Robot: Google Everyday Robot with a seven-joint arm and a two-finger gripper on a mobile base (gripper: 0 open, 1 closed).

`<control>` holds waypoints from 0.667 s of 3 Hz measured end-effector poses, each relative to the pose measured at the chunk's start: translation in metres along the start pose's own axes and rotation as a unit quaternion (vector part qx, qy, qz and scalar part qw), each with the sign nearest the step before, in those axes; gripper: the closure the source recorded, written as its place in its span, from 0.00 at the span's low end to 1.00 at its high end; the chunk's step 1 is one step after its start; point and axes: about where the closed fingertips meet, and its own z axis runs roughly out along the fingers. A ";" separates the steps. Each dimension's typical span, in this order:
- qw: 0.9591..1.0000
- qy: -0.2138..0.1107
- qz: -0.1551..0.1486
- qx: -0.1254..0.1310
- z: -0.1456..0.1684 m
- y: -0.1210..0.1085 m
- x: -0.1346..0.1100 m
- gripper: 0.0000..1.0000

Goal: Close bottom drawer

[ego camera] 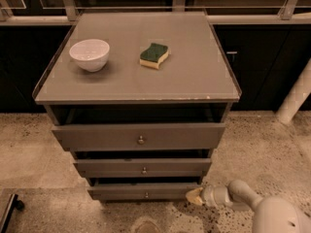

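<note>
The bottom drawer [144, 190] is the lowest and narrowest of three grey-brown drawer fronts, with a small round metal knob [146, 195]. It stands slightly out from the cabinet, with a dark gap above it. My gripper [193, 196] sits low at the drawer's right end, its pale tip at or against the front panel's right corner. The white arm [252, 205] reaches in from the lower right.
The middle drawer [143, 167] and the top drawer [140, 136] also stand out from the cabinet. A white bowl [90, 54] and a green-and-yellow sponge [154, 55] lie on the cabinet top [194, 72]. A white pole [296, 98] stands at the right. The floor is speckled.
</note>
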 end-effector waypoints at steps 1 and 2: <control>1.000 0.000 0.000 0.000 -0.001 0.002 0.000 1.00; 1.000 -0.007 -0.014 0.016 -0.003 -0.016 -0.013 1.00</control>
